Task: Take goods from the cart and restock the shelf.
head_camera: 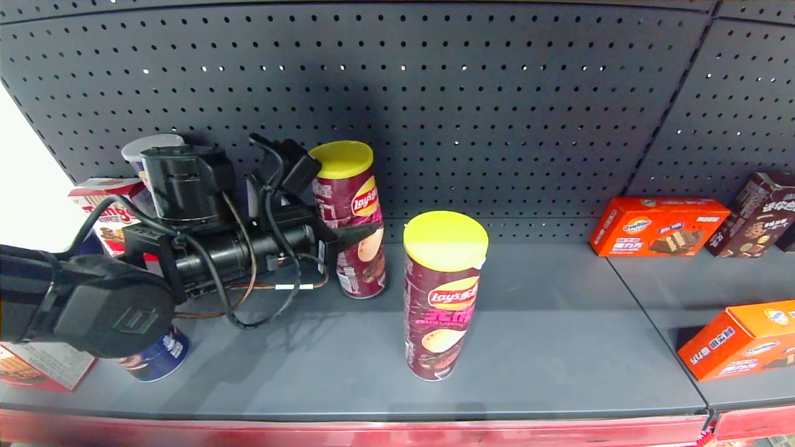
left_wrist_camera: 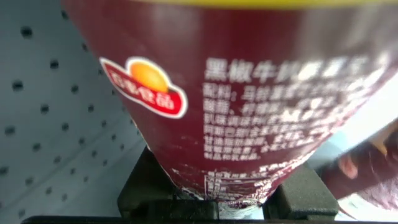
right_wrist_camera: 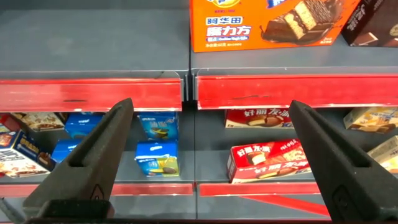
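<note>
Two maroon chip cans with yellow lids are at the grey shelf (head_camera: 559,347). The rear can (head_camera: 348,186) is close to the pegboard, and my left gripper (head_camera: 357,239) comes in from the left and is shut around its lower half. In the left wrist view that can (left_wrist_camera: 249,93) sits pressed between the black fingers (left_wrist_camera: 305,193). The front can (head_camera: 442,292) stands free, nearer the shelf edge and to the right. My right gripper (right_wrist_camera: 211,104) is open with nothing in it, held low in front of the red shelf edges.
An orange box (head_camera: 657,225) and a brown box (head_camera: 761,214) sit at the back right, another orange box (head_camera: 739,338) at the front right. A blue can (head_camera: 155,357) and a red-white box (head_camera: 105,211) lie under and behind my left arm. Lower shelves hold blue boxes (right_wrist_camera: 157,158) and red boxes (right_wrist_camera: 264,158).
</note>
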Robot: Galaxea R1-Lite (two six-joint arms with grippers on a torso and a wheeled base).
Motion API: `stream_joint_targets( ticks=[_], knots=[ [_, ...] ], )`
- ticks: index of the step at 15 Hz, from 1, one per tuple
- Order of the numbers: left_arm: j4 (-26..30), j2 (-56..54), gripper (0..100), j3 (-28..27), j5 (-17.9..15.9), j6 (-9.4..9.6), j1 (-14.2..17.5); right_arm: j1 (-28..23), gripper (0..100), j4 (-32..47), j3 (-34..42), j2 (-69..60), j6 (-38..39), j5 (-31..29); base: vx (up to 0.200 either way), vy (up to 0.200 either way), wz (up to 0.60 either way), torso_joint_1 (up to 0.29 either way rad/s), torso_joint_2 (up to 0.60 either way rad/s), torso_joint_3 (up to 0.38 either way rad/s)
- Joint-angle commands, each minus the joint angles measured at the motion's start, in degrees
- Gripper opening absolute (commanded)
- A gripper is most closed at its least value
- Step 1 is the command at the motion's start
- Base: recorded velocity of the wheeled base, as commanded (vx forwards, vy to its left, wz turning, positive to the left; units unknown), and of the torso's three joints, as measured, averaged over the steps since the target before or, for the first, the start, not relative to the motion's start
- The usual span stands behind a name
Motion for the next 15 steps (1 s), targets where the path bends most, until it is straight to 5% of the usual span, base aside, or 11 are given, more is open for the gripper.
stream_joint_targets(
  ticks=[1,15],
  knots=[
    [0.2,3.0,0,-3.8,-0.4,-0.1,-0.8,0.0,100,0.0,0.0,0.3,0.0,0.0,0.0,0.0,0.0,0.0,0.0,0.0],
    [0.1,12.5,0,-13.4,-0.5,2.28,-3.0,0.0,100,0.0,0.0,0.3,0.0,0.0,0.0,0.0,0.0,0.0,0.0,0.0]
  ],
)
